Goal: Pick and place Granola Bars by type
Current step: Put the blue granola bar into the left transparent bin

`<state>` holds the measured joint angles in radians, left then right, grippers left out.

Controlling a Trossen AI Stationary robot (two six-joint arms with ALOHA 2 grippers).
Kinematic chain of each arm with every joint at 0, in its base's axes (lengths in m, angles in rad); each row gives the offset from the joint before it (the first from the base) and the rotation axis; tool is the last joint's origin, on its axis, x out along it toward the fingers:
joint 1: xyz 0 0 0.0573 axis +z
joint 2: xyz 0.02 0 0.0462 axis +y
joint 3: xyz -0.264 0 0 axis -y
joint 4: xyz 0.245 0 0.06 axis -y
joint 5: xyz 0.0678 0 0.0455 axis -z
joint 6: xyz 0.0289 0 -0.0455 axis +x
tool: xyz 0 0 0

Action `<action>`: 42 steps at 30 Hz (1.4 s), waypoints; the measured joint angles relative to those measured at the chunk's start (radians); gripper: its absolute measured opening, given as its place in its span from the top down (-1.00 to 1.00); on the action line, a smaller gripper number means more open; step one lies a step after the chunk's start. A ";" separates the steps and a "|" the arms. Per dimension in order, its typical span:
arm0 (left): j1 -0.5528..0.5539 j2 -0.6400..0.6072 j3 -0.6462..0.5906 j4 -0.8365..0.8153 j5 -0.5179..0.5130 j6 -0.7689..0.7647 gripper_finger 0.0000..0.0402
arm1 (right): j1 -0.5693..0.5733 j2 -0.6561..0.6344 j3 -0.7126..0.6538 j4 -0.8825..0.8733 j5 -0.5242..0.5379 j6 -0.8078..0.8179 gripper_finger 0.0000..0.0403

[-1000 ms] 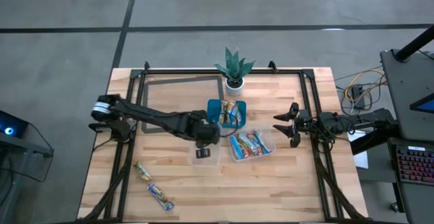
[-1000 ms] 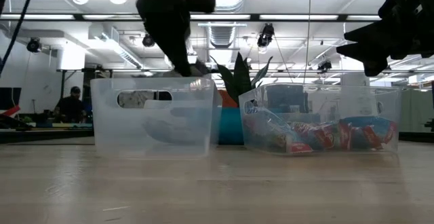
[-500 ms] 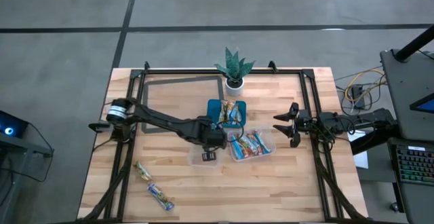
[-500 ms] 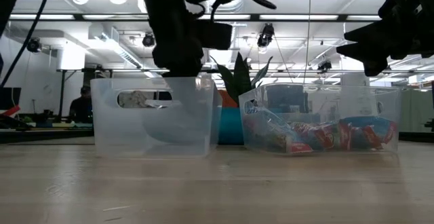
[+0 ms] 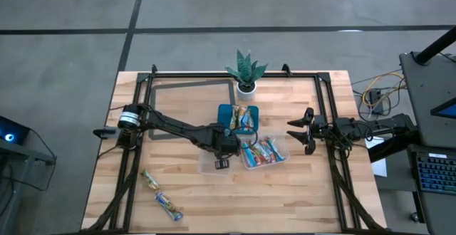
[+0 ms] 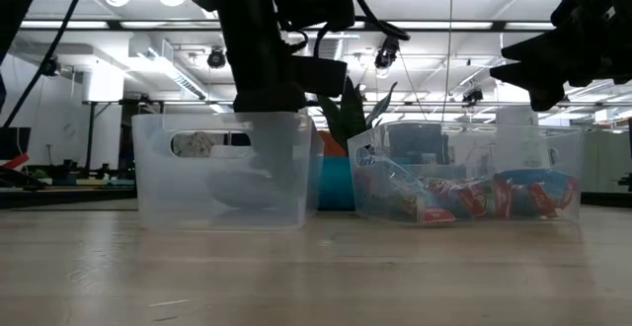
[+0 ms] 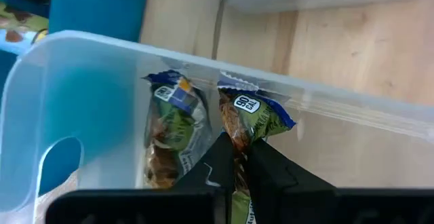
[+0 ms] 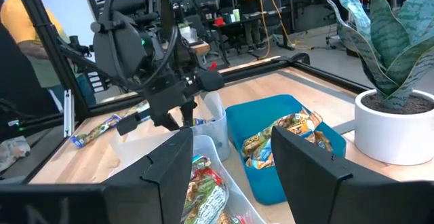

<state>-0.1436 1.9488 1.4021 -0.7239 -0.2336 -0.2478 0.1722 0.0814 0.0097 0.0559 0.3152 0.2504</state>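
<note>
The left gripper (image 7: 239, 166) is down inside the clear tub (image 5: 215, 162) near the middle of the table, its two dark fingers pinched on a green-wrapped granola bar (image 7: 245, 119). A second green bar (image 7: 169, 125) lies just beside it in the same tub. Both wrappers carry a round badge reading something like "90 cal"; I can't make out the rest.

At about 3 o'clock from that tub sits another clear tub (image 5: 265, 152) packed with bars in red, blue and silver wrappers (image 5: 261, 149), too jumbled to count. At 12 o'clock is a teal tray (image 5: 225, 117) holding more bars (image 5: 242, 115), and beyond it a potted plant (image 5: 246, 71) in a white pot. Two loose bars (image 5: 161, 194) lie on the bare wood toward 7 o'clock, well apart from the tubs.

The right gripper (image 5: 302, 130) hangs over the table's right side with its fingers about half open, holding nothing.

The table (image 5: 299, 192) is pale wood planks inside a black frame. Behind it is an open workshop with bright ceiling lights, and a person in a yellow top (image 8: 24, 27) stands at the edge.
</note>
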 joint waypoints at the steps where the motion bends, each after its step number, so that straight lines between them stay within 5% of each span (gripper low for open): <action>1: 0.002 0.000 0.000 0.003 0.009 0.000 0.95 | 0.000 0.000 0.000 0.000 0.000 0.000 0.06; 21: 0.018 -0.026 0.002 -0.029 0.011 -0.037 0.34 | 0.000 0.000 0.000 0.000 0.000 0.000 0.06; 32: 0.006 -0.063 0.095 -0.202 0.098 0.052 0.30 | 0.000 0.000 0.000 0.000 0.000 0.000 0.06; 42: -0.127 -0.072 0.187 -0.326 0.150 0.201 0.30 | 0.000 0.000 0.000 0.000 0.000 0.000 0.06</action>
<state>-0.2706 1.8771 1.5895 -1.0502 -0.0837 -0.0472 0.1720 0.0814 0.0097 0.0561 0.3153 0.2504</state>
